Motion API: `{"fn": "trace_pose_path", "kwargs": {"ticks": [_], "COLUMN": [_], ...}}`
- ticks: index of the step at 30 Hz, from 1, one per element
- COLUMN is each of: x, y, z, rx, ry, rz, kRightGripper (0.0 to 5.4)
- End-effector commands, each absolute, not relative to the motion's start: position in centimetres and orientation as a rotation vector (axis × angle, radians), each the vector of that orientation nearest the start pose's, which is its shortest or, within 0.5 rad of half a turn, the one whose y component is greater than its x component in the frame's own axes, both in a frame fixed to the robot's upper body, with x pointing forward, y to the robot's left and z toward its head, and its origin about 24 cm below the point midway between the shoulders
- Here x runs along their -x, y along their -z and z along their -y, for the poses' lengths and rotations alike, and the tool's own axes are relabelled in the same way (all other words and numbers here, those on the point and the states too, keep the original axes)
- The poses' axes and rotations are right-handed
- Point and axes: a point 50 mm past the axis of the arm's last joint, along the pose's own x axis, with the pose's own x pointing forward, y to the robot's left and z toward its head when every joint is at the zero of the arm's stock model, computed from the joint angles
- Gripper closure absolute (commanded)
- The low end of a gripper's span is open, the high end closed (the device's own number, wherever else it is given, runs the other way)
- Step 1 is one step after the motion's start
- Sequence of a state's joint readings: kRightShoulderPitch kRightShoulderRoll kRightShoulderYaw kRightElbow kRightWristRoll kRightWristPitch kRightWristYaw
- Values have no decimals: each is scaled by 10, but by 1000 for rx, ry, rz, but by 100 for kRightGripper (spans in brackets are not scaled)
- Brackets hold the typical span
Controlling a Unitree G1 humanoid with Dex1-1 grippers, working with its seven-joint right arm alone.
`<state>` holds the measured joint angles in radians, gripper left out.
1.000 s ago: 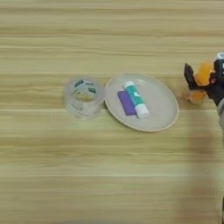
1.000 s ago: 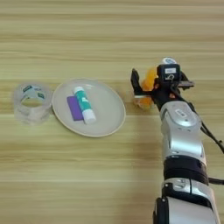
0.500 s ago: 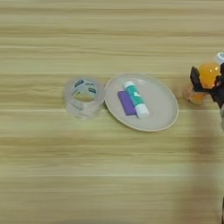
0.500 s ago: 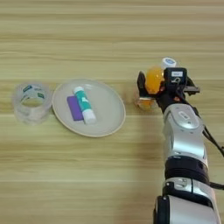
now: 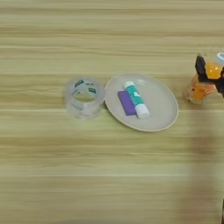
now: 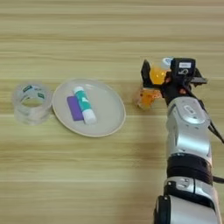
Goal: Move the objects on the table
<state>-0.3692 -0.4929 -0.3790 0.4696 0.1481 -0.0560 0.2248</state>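
Right forearm comes up from the bottom edge, silver shell over black joint rings; only the right eye view shows it in full, the left eye view catches just a dark sliver at its right edge.

Further up, the gripper sits at the juice bottle; its two black fingers pinch the bottle's upper body, one finger visible on the left flank, the other side merges with the black gripper body; white cap points up-right, just beside the gripper housing; bottle reads as tilted; its orange lower body shows below and left, some way right of the plate's rim; cannot tell whether the bottle's base touches the wood.

In the left eye view the bottle is cut close to the right edge, cap only partly in frame.

Left of the bottle, well apart: a shallow beige plate; on it the teal-and-white tube lies flat, both ends white, teal in the middle, angled slightly; a purple block lies touching its left side, parallel.

Just beside the plate's left rim: a clear tape roll lying flat, hole up, green-and-white label on the far rim; the left eye view shows more bare wood left of it.
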Motion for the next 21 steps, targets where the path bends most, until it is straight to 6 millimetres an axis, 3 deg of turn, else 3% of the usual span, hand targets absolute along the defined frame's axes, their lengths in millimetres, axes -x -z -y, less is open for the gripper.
{"fn": "trace_pose_path", "kwargs": {"ticks": [1, 9, 14, 21], "x": [-303, -293, -283, -273], "y": [-152, -168, -181, -183], "z": [325, 317, 300, 272], "rx": [246, 276, 307, 332], "ry": [214, 205, 146, 10], "rz": [229, 306, 369, 385], "kRightGripper": [3, 3, 3, 3]}}
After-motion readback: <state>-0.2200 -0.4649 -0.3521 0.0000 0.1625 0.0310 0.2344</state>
